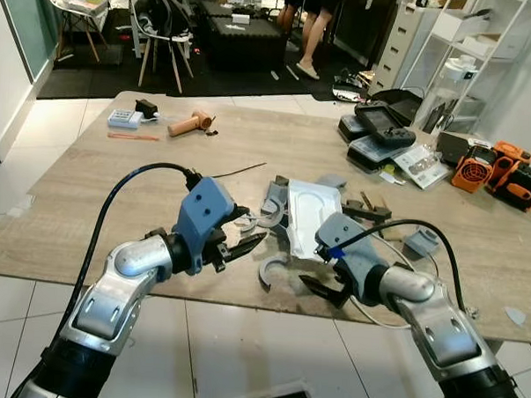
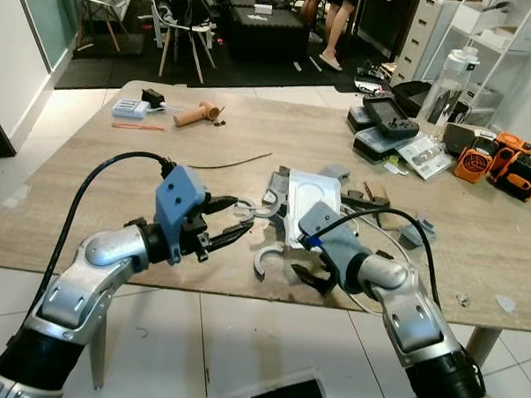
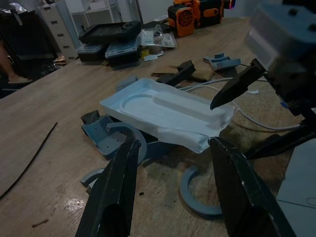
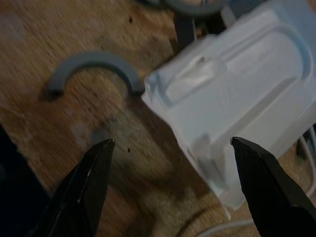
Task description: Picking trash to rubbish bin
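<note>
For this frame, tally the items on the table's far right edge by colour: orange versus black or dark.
Orange: 2, the orange fan unit and the orange tool beside it.
Black or dark: 2, the handheld controller and the stacked dark cases beneath it.
Total: 4 on the table.

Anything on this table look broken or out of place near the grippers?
Yes. Grey curved pieces lie scattered loose near the table's front edge, one half-ring apart from the rest, around a white moulded tray lying askew over them. They look like broken-off parts. Both the left gripper and right gripper are open.
</note>
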### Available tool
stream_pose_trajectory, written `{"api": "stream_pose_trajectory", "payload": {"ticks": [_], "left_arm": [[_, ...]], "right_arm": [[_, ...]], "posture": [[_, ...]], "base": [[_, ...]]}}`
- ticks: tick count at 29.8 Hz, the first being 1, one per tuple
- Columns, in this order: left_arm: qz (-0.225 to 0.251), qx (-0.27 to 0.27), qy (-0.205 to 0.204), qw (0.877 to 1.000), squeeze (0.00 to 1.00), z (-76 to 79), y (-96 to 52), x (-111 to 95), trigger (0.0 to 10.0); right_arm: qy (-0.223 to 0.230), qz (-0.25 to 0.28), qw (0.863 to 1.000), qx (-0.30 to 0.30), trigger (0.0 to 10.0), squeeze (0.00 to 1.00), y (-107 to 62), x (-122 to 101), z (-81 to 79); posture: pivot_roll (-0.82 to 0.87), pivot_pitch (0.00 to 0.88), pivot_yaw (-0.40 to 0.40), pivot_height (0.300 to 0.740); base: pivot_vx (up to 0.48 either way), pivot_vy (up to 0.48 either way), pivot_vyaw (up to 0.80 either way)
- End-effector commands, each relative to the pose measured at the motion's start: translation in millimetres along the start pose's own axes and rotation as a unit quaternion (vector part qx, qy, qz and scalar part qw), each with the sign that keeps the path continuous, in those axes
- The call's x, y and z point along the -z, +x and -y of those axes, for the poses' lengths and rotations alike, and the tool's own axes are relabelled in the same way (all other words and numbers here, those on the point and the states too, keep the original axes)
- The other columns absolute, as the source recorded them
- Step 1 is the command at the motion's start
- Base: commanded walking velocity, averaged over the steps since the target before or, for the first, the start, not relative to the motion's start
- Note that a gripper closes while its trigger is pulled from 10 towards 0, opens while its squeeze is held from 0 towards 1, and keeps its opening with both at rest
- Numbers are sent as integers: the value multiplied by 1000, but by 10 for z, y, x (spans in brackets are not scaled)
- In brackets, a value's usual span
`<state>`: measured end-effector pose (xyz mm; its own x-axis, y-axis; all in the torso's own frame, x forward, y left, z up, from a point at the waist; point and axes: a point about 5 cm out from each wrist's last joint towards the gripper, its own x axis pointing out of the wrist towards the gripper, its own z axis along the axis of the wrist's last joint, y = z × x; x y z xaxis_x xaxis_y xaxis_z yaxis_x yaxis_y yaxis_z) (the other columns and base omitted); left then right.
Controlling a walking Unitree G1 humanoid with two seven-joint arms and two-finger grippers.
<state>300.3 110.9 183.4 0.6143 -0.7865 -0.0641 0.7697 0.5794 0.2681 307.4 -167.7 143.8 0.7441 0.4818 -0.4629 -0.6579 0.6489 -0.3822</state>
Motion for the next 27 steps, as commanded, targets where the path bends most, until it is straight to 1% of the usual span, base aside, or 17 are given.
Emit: {"api": "stream_pose_trajectory", "payload": {"ticks": [1,2,4,6,8,9,10,11,12,20,21,22,23,24,25,26,27], "left_arm": [[1,9,0,1000,0,26,9,-10,10000],[2,12,0,1000,0,33,15,-12,10000],[2,12,0,1000,0,33,15,-12,10000],[4,17,-1,1000,0,51,26,-16,10000],[4,19,-1,1000,0,58,32,-19,10000],[6,19,-1,1000,0,62,36,-23,10000],[7,17,-1,1000,0,61,38,-27,10000],[7,17,-1,1000,0,61,38,-27,10000],[7,16,-1,1000,0,58,37,-28,10000],[5,13,-2,1000,0,54,27,-24,10000],[5,13,-1,1000,0,54,27,-23,10000],[5,13,-1,1000,0,55,28,-24,10000],[5,13,-1,1000,0,55,28,-24,10000],[6,13,-1,1000,0,54,32,-27,10000],[6,13,-1,1000,0,54,32,-27,10000],[6,13,-1,1000,0,55,32,-28,10000],[6,13,-1,1000,0,55,32,-28,10000]], "right_arm": [[-4,-13,1000,-2,10000,0,10,72,-23],[-9,-19,1000,4,10000,0,34,124,-18],[-9,-19,1000,4,10000,0,34,124,-18],[-19,-26,999,14,10000,0,72,188,-9],[-22,-26,999,19,10000,0,90,203,-5],[-18,-19,999,27,10000,0,109,209,5],[-26,-6,999,47,10000,0,150,222,28],[-26,-6,999,47,10000,0,150,222,28],[-29,7,998,53,10000,0,170,222,34],[-18,49,997,52,10000,0,191,179,23],[-17,51,997,50,7176,0,192,181,16],[-15,53,997,47,4863,0,193,184,7],[-15,53,997,47,4863,0,193,184,7],[-16,58,997,46,1686,0,205,197,-1],[-16,58,997,46,1686,0,205,197,-1],[-18,61,997,46,0,0,212,205,-6],[-18,61,997,46,0,0,212,205,-6]], "posture": [[-69,30,-23,740],[-69,31,-23,740],[-69,31,-23,740],[-68,31,-23,740],[-68,31,-25,740],[-69,30,-24,740],[-69,32,-26,740],[-69,32,-26,740],[-68,33,-26,740],[-67,39,-28,740],[-66,39,-27,740],[-66,39,-27,740],[-66,39,-27,740],[-67,40,-26,740],[-67,40,-26,740],[-69,40,-25,740],[-69,40,-25,740]], "base": [[0,0,0],[0,0,0],[0,0,0],[0,0,0],[0,0,0],[0,0,0],[0,0,0],[0,0,0],[0,0,0],[0,0,0],[0,0,0],[0,0,0],[0,0,0],[0,0,0],[0,0,0],[0,0,0],[0,0,0]]}}
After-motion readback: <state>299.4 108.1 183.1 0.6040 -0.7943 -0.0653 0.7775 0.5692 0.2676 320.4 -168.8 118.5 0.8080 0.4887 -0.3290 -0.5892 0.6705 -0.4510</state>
